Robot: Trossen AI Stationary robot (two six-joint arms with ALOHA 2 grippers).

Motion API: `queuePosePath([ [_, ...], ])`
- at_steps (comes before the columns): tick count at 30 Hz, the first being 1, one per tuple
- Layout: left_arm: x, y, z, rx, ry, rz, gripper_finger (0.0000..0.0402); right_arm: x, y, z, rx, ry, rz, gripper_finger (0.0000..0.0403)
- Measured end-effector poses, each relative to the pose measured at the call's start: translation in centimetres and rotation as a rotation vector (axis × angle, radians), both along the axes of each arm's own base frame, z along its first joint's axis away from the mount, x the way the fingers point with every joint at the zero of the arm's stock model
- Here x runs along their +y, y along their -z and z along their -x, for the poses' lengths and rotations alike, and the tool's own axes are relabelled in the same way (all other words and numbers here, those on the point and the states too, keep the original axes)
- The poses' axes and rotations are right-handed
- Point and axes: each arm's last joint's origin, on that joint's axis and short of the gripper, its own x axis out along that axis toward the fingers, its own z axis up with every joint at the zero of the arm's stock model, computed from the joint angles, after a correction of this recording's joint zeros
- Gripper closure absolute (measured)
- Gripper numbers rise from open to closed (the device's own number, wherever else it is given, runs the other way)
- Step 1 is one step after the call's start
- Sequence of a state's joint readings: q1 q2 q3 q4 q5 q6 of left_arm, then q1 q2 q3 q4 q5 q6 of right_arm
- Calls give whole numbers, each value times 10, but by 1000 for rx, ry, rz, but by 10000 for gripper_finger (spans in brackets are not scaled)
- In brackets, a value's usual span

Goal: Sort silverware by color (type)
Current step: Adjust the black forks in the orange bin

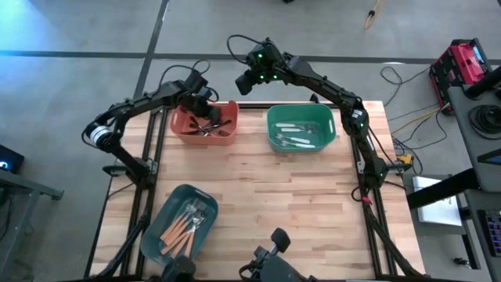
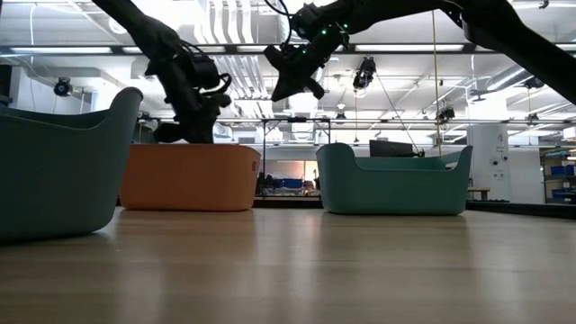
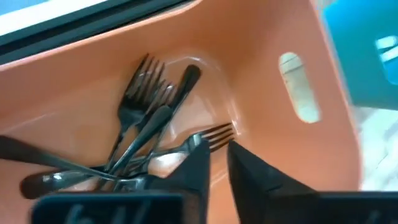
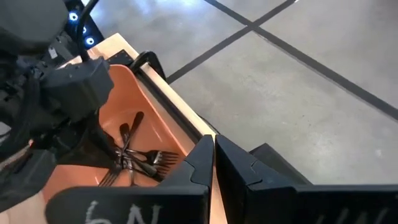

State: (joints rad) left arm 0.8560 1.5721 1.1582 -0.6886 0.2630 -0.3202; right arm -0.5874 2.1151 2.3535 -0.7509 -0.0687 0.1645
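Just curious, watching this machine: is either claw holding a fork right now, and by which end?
Neither. The left gripper hangs over the orange bin with nothing between its fingers; the black forks lie loose inside. The right gripper is shut and empty.

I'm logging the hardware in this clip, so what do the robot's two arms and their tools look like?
Both arms are dark, slim and jointed, with black cables looping off them. The left arm has a white band near its lower joint. The right arm shows green lights near its wrist. Each tool, left tool and right tool, has two black wedge-shaped fingers, with white handwriting on the body below.
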Motion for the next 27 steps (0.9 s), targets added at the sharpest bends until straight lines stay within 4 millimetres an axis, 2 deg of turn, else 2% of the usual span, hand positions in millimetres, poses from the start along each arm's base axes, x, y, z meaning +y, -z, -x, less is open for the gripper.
queuePosePath([
  [3,2,5,-1,64,0,-2,394,0,0,0,9,13,14,394],
  [9,3,20,0,168,38,36,400,-1,0,0,10,13,15,394],
  [27,14,30,-6,264,61,-2,401,-1,0,0,13,18,19,394],
])
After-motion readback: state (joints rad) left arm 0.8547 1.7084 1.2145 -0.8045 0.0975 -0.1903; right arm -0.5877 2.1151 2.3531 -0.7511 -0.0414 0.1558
